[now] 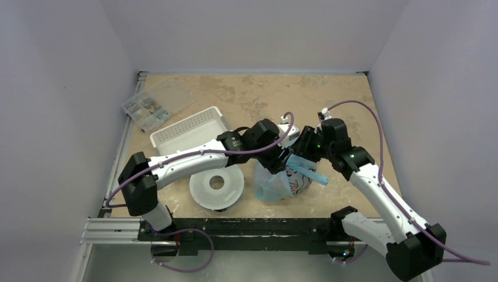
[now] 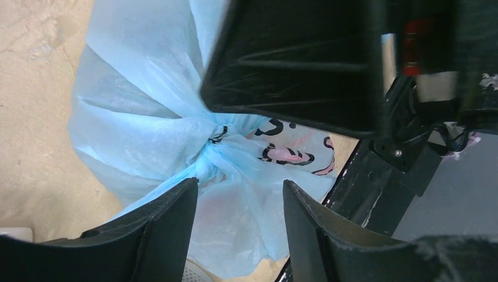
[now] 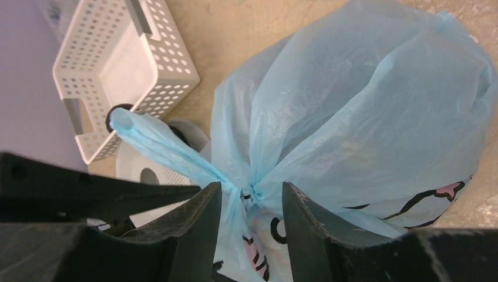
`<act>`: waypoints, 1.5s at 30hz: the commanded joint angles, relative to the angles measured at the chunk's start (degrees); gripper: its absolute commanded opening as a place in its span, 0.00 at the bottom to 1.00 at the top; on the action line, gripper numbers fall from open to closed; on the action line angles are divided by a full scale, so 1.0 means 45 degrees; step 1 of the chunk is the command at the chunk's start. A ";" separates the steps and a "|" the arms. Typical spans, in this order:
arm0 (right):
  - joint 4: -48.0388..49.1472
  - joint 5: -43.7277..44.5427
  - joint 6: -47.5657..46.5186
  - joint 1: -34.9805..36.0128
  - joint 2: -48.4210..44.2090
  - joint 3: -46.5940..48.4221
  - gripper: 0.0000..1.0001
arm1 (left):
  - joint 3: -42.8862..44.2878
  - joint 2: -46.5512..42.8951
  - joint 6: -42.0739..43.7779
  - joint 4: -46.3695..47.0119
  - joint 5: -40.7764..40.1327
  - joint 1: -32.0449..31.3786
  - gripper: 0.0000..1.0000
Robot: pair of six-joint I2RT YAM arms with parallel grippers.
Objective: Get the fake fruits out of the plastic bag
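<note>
The light-blue plastic bag (image 1: 281, 183) stands on the table, tied shut at a knot (image 3: 244, 191), its pink and black print (image 2: 288, 154) facing the near side. The fake fruits are hidden inside; only a faint reddish tint (image 2: 214, 211) shows through the film. My left gripper (image 1: 283, 158) hangs over the bag's top, open, with loose film between its fingertips (image 2: 241, 202) just below the knot (image 2: 214, 138). My right gripper (image 1: 303, 154) comes in from the right and is open, its fingertips (image 3: 251, 202) standing on either side of the knot without pinching it. A twisted handle (image 3: 158, 144) sticks out to the right.
A white slotted basket (image 1: 191, 132) lies behind the left arm, also seen in the right wrist view (image 3: 117, 64). A round white perforated disc (image 1: 216, 187) sits left of the bag. A clear parts box (image 1: 154, 104) is at the far left. The two grippers are almost touching.
</note>
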 commanded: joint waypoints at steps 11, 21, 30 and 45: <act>-0.1550 0.0535 -0.1900 -0.0033 0.1063 0.0739 0.56 | 0.0984 0.1195 0.1261 -0.0979 -0.3461 -0.2166 0.47; -0.1671 -0.0028 -0.2739 0.0025 0.1329 0.0390 0.87 | 0.0896 0.1204 0.1352 -0.0876 -0.3119 -0.2157 0.18; -0.0318 0.0139 -0.1628 0.0048 0.1465 0.0324 0.78 | 0.0752 0.1240 0.1294 -0.0613 -0.2531 -0.2166 0.00; -0.0057 0.0999 0.1557 -0.0070 0.2086 0.0044 0.00 | 0.0811 0.0786 0.1455 -0.0611 -0.3444 -0.2182 0.00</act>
